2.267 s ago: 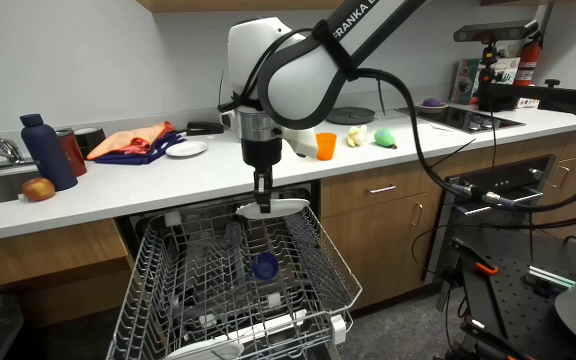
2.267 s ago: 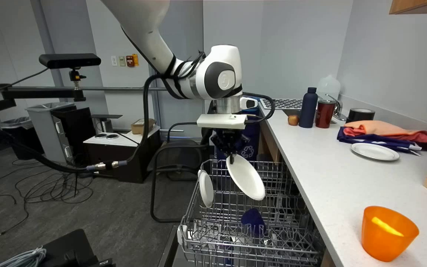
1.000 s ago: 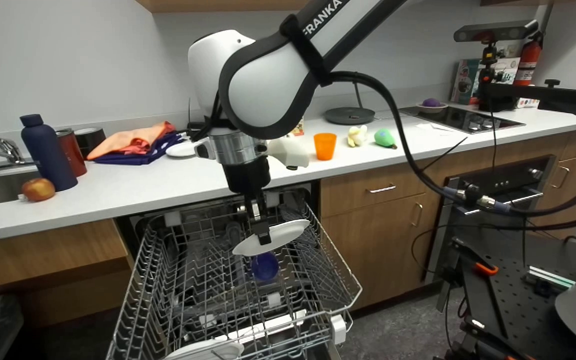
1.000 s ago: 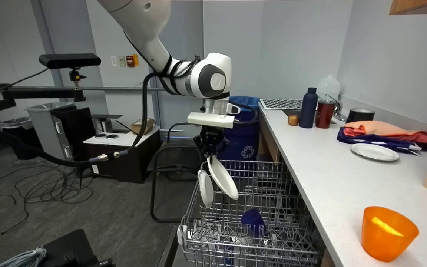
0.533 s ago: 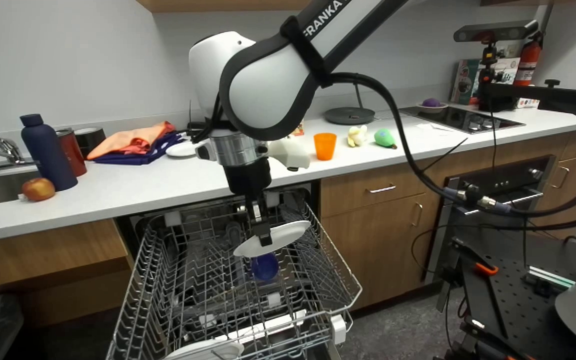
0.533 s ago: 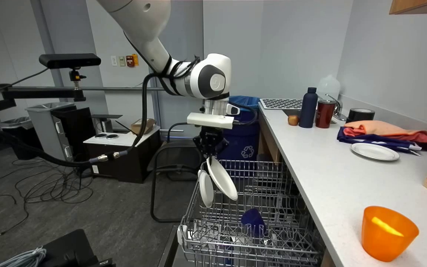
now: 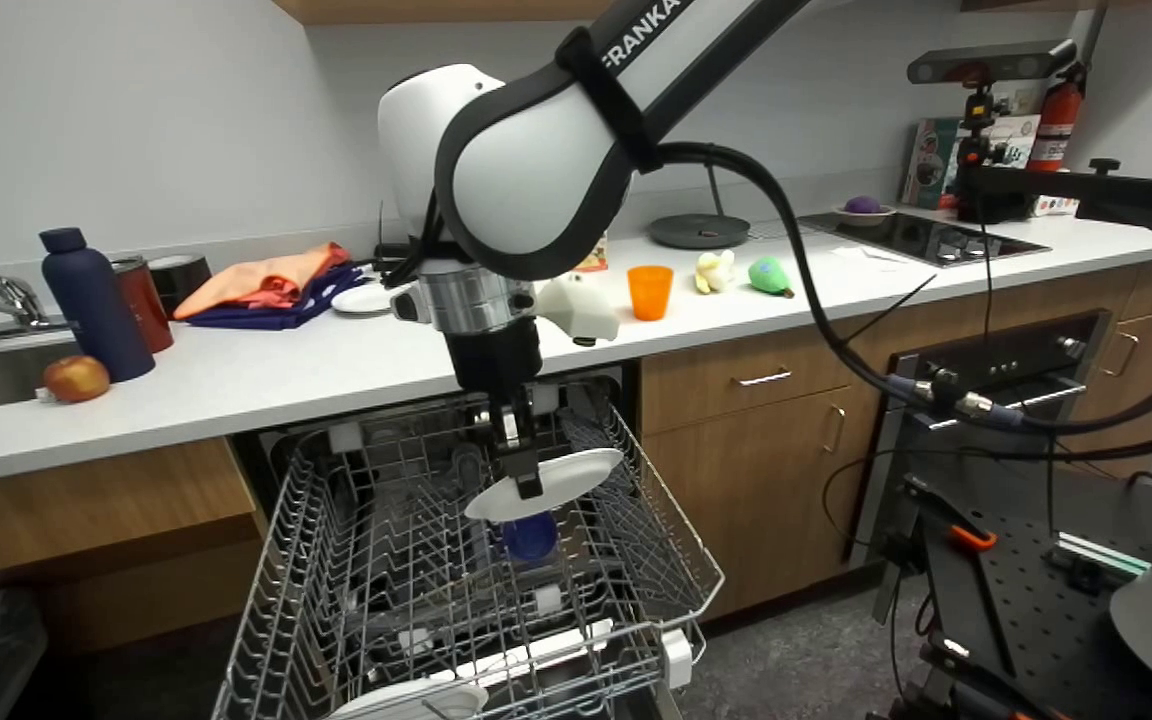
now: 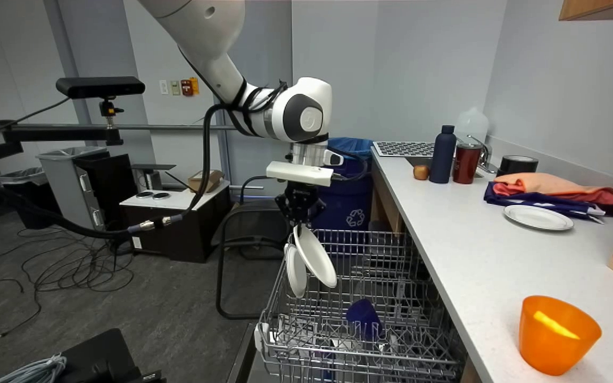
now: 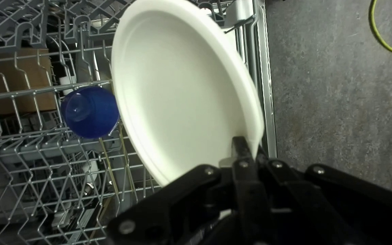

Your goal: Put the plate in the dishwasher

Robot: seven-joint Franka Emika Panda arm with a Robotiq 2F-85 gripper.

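Observation:
My gripper (image 9: 254, 149) is shut on the rim of a plain white plate (image 9: 179, 88). In an exterior view the held plate (image 8: 315, 258) hangs steeply tilted, and it also shows in an exterior view (image 7: 571, 478) above the wire rack. The dishwasher's rack (image 7: 676, 658) is pulled out under the counter; it also shows in an exterior view (image 8: 262, 336). Another white plate (image 8: 296, 271) stands near upright at the rack's outer side, partly seen low in an exterior view (image 7: 416, 700). The held plate's upper edge is close to it; I cannot tell whether they touch.
A blue cup (image 9: 90, 111) sits in the rack beside the held plate. The counter edge (image 8: 434, 276) runs along the rack. On the counter are a white dish (image 8: 538, 217), an orange cup (image 8: 556, 335), cloths (image 7: 266, 285) and a dark blue bottle (image 7: 96, 305).
My gripper has carried the plate down and away from the counter, toward the standing plate, and the plate has tilted more. In the last half second it has shifted only slightly the same way.

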